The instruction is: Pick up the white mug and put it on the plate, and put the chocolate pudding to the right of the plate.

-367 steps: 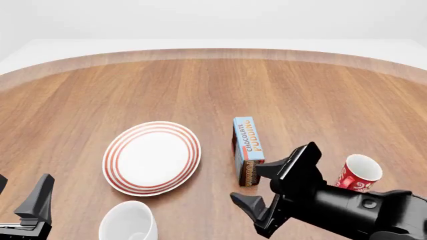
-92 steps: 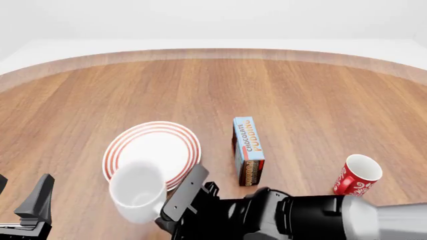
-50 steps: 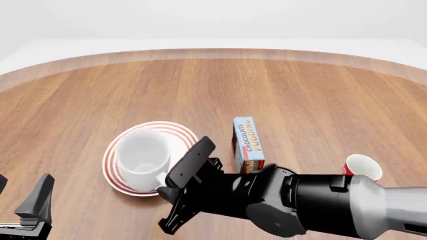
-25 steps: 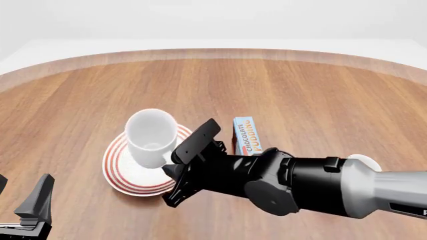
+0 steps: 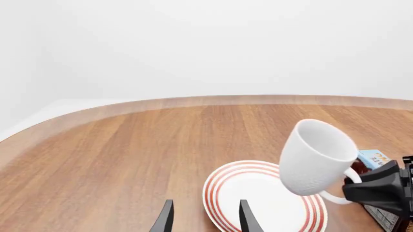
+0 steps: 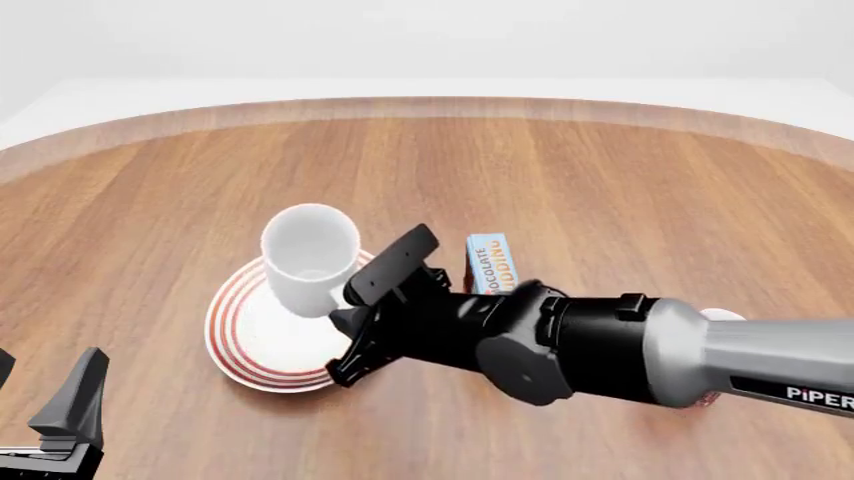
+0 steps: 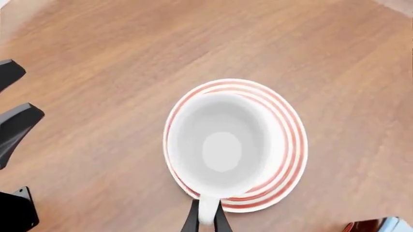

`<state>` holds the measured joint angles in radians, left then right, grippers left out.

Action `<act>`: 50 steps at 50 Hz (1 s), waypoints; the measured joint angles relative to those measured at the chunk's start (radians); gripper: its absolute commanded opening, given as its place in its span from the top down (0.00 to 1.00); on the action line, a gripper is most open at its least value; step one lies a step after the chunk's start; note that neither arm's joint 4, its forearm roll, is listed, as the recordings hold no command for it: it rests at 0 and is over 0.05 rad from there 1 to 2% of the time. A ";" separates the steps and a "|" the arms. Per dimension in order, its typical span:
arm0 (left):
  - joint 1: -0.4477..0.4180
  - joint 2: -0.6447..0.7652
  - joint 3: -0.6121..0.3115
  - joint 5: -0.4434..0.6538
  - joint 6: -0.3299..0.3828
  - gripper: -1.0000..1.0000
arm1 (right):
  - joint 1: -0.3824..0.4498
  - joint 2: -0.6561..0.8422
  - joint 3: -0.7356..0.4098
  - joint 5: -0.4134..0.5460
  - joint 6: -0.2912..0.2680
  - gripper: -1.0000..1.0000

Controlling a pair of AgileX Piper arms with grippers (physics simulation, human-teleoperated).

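The white mug [image 6: 311, 258] hangs tilted just above the plate [image 6: 247, 342], its open mouth towards the front camera. My right gripper [image 6: 336, 318] is shut on its handle, which shows between the fingers in the right wrist view [image 7: 205, 212]. That view looks into the mug [image 7: 219, 145], over the middle of the plate [image 7: 288, 145]. The left wrist view shows the mug [image 5: 316, 157] clear of the plate [image 5: 252, 193]. The chocolate pudding [image 6: 489, 260] stands just right of the plate, partly hidden by my right arm. My left gripper [image 6: 40, 388] is open and empty at the near left.
The red mug [image 6: 722, 316] at the right is almost wholly hidden behind my right arm. The wooden table's curved far edge [image 6: 427, 105] runs across the back. My left gripper's fingers [image 5: 165, 220] point towards the plate from the near left.
My right gripper took the white mug from the near left and carried it up and forward over the plate. In the last half second it moved slightly farther back. The left arm stayed still.
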<state>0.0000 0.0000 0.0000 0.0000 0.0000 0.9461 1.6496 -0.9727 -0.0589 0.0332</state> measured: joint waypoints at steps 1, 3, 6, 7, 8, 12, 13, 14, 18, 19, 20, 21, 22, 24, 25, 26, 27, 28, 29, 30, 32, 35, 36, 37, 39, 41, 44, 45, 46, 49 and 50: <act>0.000 0.000 0.000 0.000 0.000 0.00 | -0.001 0.004 -0.002 -0.001 0.000 1.00; 0.000 0.000 0.000 0.000 0.000 0.00 | -0.003 0.011 -0.008 -0.002 0.000 1.00; 0.000 0.000 0.000 0.000 0.000 0.00 | -0.006 0.021 -0.015 -0.004 0.001 1.00; 0.000 0.000 0.000 0.000 0.000 0.00 | -0.006 0.024 -0.017 -0.004 0.001 1.00; 0.000 0.000 0.000 0.000 0.000 0.00 | -0.007 0.028 -0.019 -0.005 0.001 1.00; 0.000 0.000 0.000 0.000 0.000 0.00 | -0.009 0.042 -0.029 -0.007 0.003 1.00; 0.000 0.000 0.000 0.000 0.000 0.00 | -0.010 0.046 -0.032 -0.008 0.003 1.00; 0.000 0.000 0.000 0.000 0.000 0.00 | -0.010 0.050 -0.035 -0.009 0.003 1.00; 0.000 0.000 0.000 0.000 0.000 0.00 | -0.011 0.066 -0.046 -0.012 0.004 1.00; 0.000 0.000 0.000 0.000 0.000 0.00 | -0.011 0.069 -0.049 -0.012 0.004 1.00; 0.000 0.000 0.000 0.000 0.000 0.00 | -0.012 0.073 -0.052 -0.013 0.005 1.00; 0.000 0.000 0.000 0.000 0.000 0.00 | -0.012 0.077 -0.054 -0.014 0.005 1.00; 0.000 0.000 0.000 0.000 0.000 0.00 | -0.013 0.081 -0.057 -0.016 0.005 1.00; 0.000 0.000 0.000 0.000 0.000 0.00 | -0.015 0.090 -0.061 -0.018 0.006 1.00; 0.000 0.000 0.000 0.000 0.000 0.00 | -0.016 0.094 -0.063 -0.020 0.007 1.00; 0.000 0.000 0.000 0.000 0.000 0.00 | -0.017 0.098 -0.065 -0.020 0.007 1.00; 0.000 0.000 0.000 0.000 0.000 0.00 | -0.018 0.102 -0.066 -0.021 0.008 1.00; 0.000 0.000 0.000 0.000 0.000 0.00 | -0.018 0.105 -0.068 -0.022 0.009 1.00; 0.000 0.000 0.000 0.000 0.000 0.00 | -0.019 0.109 -0.070 -0.022 0.009 1.00; 0.000 0.000 0.000 0.000 0.000 0.00 | -0.020 0.113 -0.072 -0.023 0.010 1.00; 0.000 0.000 0.000 0.000 0.000 0.00 | -0.020 0.121 -0.077 -0.024 0.012 1.00; 0.000 0.000 0.000 0.000 0.000 0.00 | -0.021 0.134 -0.083 -0.026 0.017 1.00; 0.000 0.000 0.000 0.000 0.000 0.00 | -0.021 0.138 -0.085 -0.026 0.019 1.00; 0.000 0.000 0.000 0.000 0.000 0.00 | -0.021 0.143 -0.087 -0.027 0.021 1.00; 0.000 0.000 0.000 0.000 0.000 0.00 | -0.020 0.151 -0.091 -0.028 0.025 1.00; 0.000 0.000 0.000 0.000 0.000 0.00 | -0.020 0.159 -0.095 -0.028 0.028 1.00; 0.000 0.000 0.000 0.000 0.000 0.00 | -0.019 0.170 -0.101 -0.028 0.032 1.00; 0.000 0.000 0.000 0.000 0.000 0.00 | -0.018 0.174 -0.104 -0.028 0.033 1.00; 0.000 0.000 0.000 0.000 0.000 0.00 | -0.017 0.177 -0.106 -0.027 0.034 1.00; 0.000 0.000 0.000 0.000 0.000 0.00 | -0.016 0.186 -0.111 -0.026 0.037 1.00; 0.000 0.000 0.000 0.000 0.000 0.00 | -0.016 0.189 -0.113 -0.026 0.038 1.00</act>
<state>0.0000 0.0000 0.0000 0.0000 0.0000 0.9302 1.8386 -1.0854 -0.0845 0.0713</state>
